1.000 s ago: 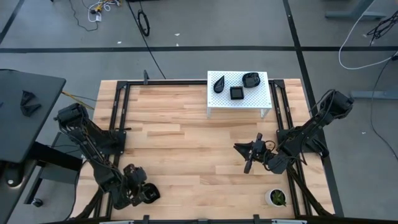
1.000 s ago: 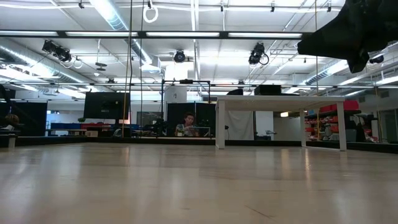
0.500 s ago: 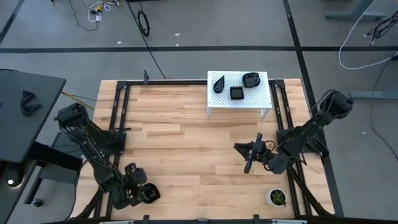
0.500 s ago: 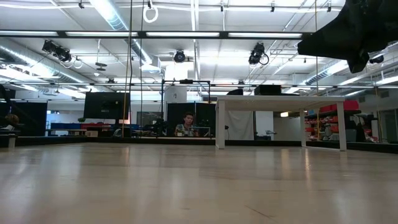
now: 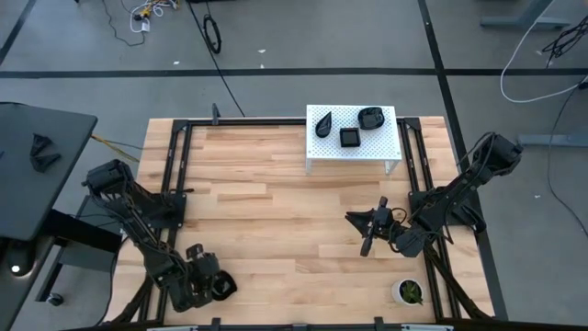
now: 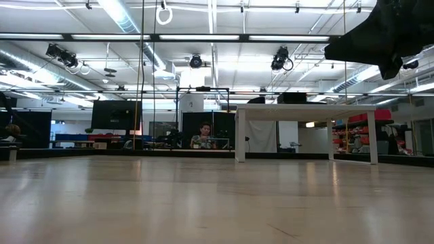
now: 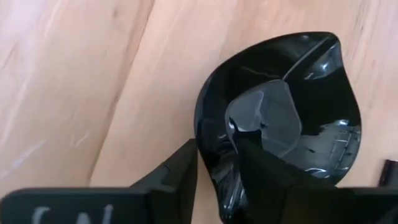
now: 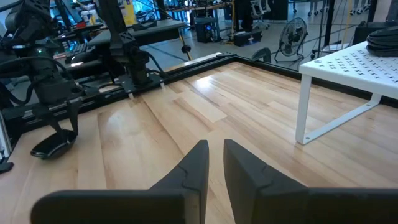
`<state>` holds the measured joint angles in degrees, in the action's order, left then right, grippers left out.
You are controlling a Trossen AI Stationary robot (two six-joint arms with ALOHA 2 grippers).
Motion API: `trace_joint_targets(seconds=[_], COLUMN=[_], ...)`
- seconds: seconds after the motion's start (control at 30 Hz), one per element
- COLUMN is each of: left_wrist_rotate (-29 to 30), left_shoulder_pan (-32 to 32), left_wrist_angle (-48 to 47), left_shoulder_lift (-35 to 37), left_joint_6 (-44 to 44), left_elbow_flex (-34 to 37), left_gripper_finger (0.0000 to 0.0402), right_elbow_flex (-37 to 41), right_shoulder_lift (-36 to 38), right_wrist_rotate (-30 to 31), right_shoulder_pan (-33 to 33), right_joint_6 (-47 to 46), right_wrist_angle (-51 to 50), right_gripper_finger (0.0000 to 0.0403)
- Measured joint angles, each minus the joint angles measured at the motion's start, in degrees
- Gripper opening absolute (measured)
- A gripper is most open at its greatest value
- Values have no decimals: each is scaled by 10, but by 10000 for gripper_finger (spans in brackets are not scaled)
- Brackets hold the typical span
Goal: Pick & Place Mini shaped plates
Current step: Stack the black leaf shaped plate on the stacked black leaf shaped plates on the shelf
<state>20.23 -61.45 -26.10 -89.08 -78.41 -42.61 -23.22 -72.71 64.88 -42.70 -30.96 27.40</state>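
Observation:
A glossy black teardrop mini plate (image 7: pixel 286 112) sits at the table's near left corner, where my left gripper (image 7: pixel 214 152) is closing on its rim. The high view shows that gripper (image 5: pixel 204 276) pointing steeply down, the plate (image 5: pixel 222 287) beside it. Whether the plate touches the wood I cannot tell. Three more mini plates rest on a white perforated stand (image 5: pixel 335 152) at the far side: a teardrop (image 5: pixel 323 123), a square (image 5: pixel 349 138) and a rounded one (image 5: pixel 370 118). My right gripper (image 5: pixel 360 230) hovers level at mid-right, a narrow gap between its fingers (image 8: pixel 199 158), nothing in it. My left gripper straddles the teardrop plate's rounded rim (image 7: pixel 211 134), one finger (image 7: pixel 255 162) inside the bowl and the other (image 7: pixel 183 171) outside the wall. The fingers come from above, slanting down. The plate's hollow faces up.
A small white pot with a green plant (image 5: pixel 408 291) stands at the near right corner. Black frame rails (image 5: pixel 175 165) run along the table's left and right sides. Bare wood (image 5: pixel 276 211) lies between the two arms. In the low view the stand (image 6: pixel 305 112) rises at the far side.
My left arm has leaned a little lower and its wrist has rolled slightly, with the teardrop plate not yet in its hold.

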Motion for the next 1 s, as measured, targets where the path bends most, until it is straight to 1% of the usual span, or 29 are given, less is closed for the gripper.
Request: trace_joint_targets(seconds=[0.1, 0.3, 0.37, 0.43, 0.53, 0.6, 0.7, 0.73, 0.77, 0.83, 0.9, 1.0], left_wrist_rotate=[1, 11, 18, 27, 57, 84, 113, 108, 87, 25, -39, -134], left_shoulder_pan=[2, 16, 24, 34, 57, 86, 151, 180, 213, 280, 351, 447], left_wrist_angle=[0, 2, 2, 0, 0, 0, 3, 12, 31, 89, 183, 332], left_shoulder_lift=[0, 1, 3, 6, 20, 34, 52, 54, 53, 46, 27, -7], left_joint_6=[2, 15, 16, 21, 51, 76, 130, 161, 200, 290, 378, 468], left_elbow_flex=[0, 0, 0, -1, -1, -1, -1, -1, -1, -1, -1, -2], left_gripper_finger=[94, 13, 8, 12, 13, 8, 5, 6, 6, 6, 4, 5], right_elbow_flex=[0, 0, 0, 0, 0, 0, 0, 0, 0, 0, 0, 0], right_shoulder_lift=[0, 0, 0, 0, 0, 0, 0, 0, 0, 0, 0, 0], right_wrist_rotate=[0, 0, 0, 0, 0, 0, 0, 0, 0, 0, 0, 0], right_shoulder_pan=[0, 0, 0, 0, 0, 0, 0, 0, 0, 0, 0, 0], right_joint_6=[0, 0, 0, 0, 0, 0, 0, 0, 0, 0, 0, 0], right_wrist_angle=[0, 0, 0, 0, 0, 0, 0, 0, 0, 0, 0, 0], right_gripper_finger=[54, 54, 54, 54, 54, 54, 54, 54, 54, 54, 54, 54])
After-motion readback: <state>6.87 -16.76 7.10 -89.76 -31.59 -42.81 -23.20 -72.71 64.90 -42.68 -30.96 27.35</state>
